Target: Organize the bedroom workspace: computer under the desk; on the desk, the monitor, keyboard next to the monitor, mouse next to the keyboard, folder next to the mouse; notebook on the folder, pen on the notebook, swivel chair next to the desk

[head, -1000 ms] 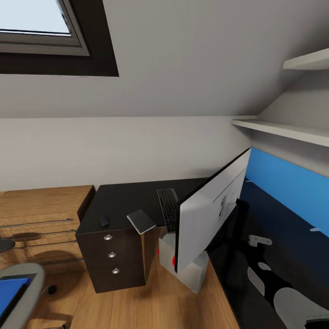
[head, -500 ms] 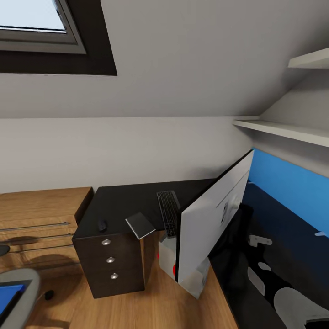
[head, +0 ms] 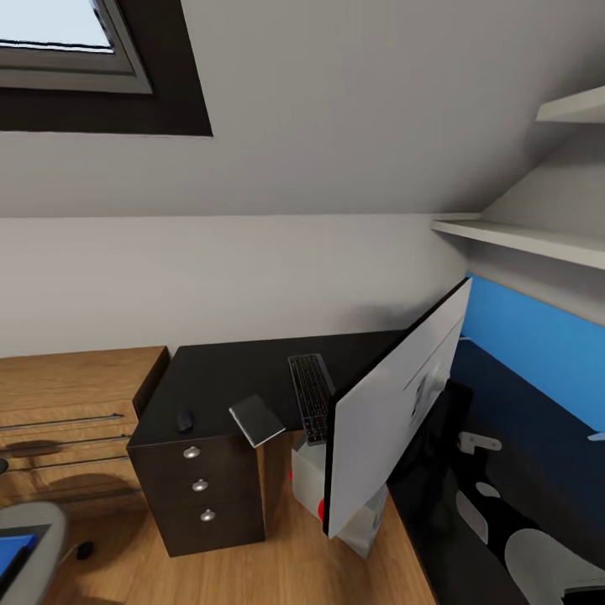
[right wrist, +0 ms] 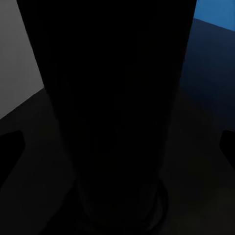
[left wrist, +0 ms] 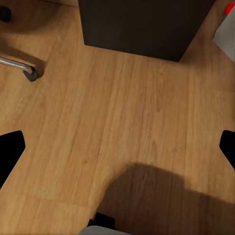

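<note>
The black-topped desk [head: 227, 370] carries the keyboard [head: 312, 397], the small mouse [head: 184, 419] and the notebook [head: 257, 420], which overhangs the front edge. The monitor [head: 395, 412] leans with its pale back towards me, above the light grey computer [head: 309, 472] under the desk. At the lower left is the swivel chair [head: 34, 529] with the blue folder [head: 12, 548] on its seat. My left gripper [left wrist: 117, 152] is open over bare floor. My right gripper [right wrist: 117, 147] is open, close to the monitor's dark stand [right wrist: 112, 98]. The pen is out of view.
A dark three-drawer unit [head: 200, 486] stands under the desk's left end, with a light-wood dresser [head: 67, 403] beside it. A blue wall panel [head: 538, 353] and white shelves [head: 521, 239] line the right wall. A chair caster [left wrist: 29, 72] rests on the wood floor [left wrist: 122, 122].
The whole picture has spread a little outwards, so the camera moved. The chair and folder have slipped further towards the frame's corner. Nothing on the desk has shifted.
</note>
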Tool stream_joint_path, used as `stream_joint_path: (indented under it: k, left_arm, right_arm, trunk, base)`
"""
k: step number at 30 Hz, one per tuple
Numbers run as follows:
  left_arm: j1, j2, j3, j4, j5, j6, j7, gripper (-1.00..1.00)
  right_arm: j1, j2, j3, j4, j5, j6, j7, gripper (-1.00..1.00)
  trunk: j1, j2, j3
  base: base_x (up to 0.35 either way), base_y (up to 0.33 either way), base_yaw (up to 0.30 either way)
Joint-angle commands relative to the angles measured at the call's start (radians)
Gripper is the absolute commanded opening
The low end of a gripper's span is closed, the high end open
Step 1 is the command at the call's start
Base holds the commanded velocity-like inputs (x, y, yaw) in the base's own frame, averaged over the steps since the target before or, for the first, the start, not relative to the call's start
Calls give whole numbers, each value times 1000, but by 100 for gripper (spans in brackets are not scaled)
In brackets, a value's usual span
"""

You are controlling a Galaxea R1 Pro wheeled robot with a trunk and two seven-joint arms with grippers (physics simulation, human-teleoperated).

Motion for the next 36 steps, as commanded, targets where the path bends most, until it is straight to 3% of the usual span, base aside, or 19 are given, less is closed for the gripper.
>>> stream_joint_path:
  k: [1,25,26,36]
  left_arm:
    - [-1,0,6,1,5,-2,-9,100]
    - [-1,1,8,1,5,-2,-7,100]
    - [-1,1,8,1,5,-2,-6,100]
    - [-1,1,8,1,5,-2,-6,100]
  right_arm:
    - [-1,-1,9,0,-5,-3,-6,100]
    - [-1,-1,9,0,-5,-4,-6,100]
    - [-1,-1,9,0,-5,-4,-6,-100]
    - [-1,-1,9,0,-5,-4,-6,-100]
  trunk:
    - [4,-8,-5]
    - [4,-8,-5]
    - [4,-8,-5]
    - [4,-8,-5]
  base:
    - [2,0,0]
    - [54,0,0]
    - [11,0,0]
    - [2,0,0]
